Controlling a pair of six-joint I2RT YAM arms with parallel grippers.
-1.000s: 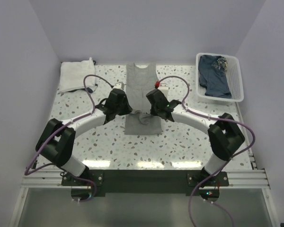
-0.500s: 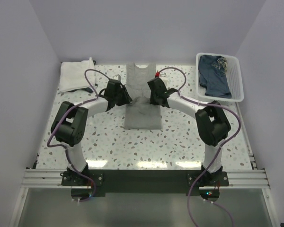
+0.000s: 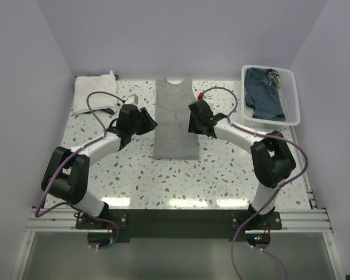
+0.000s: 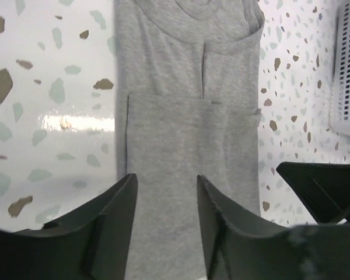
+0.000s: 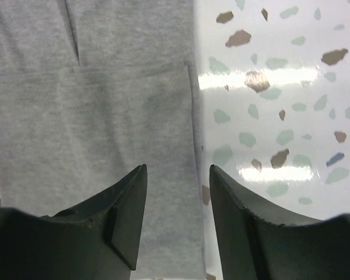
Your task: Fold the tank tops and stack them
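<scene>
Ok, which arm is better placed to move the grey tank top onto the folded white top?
Probably the left arm: the open left gripper is at the grey tank top's left edge, nearer the folded white top.

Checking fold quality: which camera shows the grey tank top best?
The top view: the whole grey tank top lies as a narrow strip, hem folded up to the middle. The left wrist view shows its neckline and a fold edge; the right wrist view shows mostly the folded lower half.
</scene>
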